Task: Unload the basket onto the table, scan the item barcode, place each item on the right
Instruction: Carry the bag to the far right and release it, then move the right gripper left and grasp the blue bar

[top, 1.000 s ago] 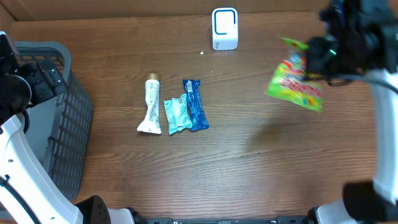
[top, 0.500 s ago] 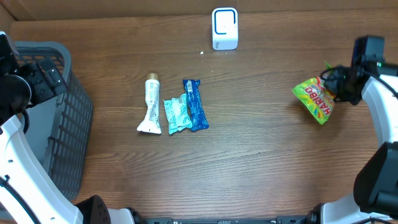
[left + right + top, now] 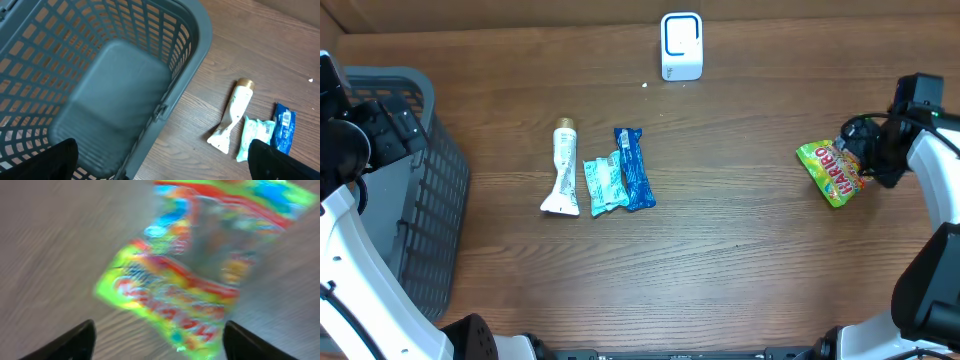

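A green and yellow Haribo candy bag (image 3: pixel 828 172) lies on the wooden table at the far right. My right gripper (image 3: pixel 868 160) is at the bag's right end. In the right wrist view its fingers stand wide apart, and the blurred bag (image 3: pixel 185 280) spreads out just ahead of the open gripper (image 3: pixel 165 345), not pinched. The white barcode scanner (image 3: pixel 681 45) stands at the back centre. My left gripper (image 3: pixel 162 160) hangs open over the rim of the grey basket (image 3: pixel 200 45), holding nothing.
A white tube (image 3: pixel 563 168), a teal packet (image 3: pixel 604 182) and a blue bar (image 3: pixel 634 168) lie side by side left of centre. The left wrist view shows them too. The grey basket (image 3: pixel 430 200) takes up the table's left edge.
The right arm has carried the candy bag down from high at the back right to the table, and its jaws have opened. The left arm has not moved.
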Controlling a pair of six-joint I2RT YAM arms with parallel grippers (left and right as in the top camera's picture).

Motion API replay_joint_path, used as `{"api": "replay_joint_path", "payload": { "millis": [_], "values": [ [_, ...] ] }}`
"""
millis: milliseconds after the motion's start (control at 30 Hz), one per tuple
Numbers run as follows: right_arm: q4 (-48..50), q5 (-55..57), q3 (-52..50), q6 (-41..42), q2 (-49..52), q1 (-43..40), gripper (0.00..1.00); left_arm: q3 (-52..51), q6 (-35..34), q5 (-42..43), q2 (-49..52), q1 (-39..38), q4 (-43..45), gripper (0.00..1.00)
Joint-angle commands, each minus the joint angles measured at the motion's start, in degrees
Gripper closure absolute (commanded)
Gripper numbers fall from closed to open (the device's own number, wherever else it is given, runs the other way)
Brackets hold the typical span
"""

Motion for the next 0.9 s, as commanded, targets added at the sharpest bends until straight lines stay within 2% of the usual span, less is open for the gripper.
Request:
{"api": "replay_joint_path", "payload": {
  "millis": [0,167,500,867],
  "values": [
    [-0.2,-16.09,6.01,-6.91,-0.87,2.69,0.21,0.79,-0.81,0.28,0.09,0.26,0.07,0.0],
    [2.23,-22.34,7.1,-8.13,-0.83,8.33,0.22,0.81,-0.81,0.28,0.09,0.24,0.07,0.0],
    [10.51,-22.93,6.64,-7.17,1.64,26.45,0.24,0.81,-0.81,0.26,0.09,0.26,0.07,0.0],
    [21.59,-18.4,6.64,0.85,6.54,41.94,0.24,0.81,-0.81,0.28,0.09,0.26,0.07,0.01]
  ]
}}
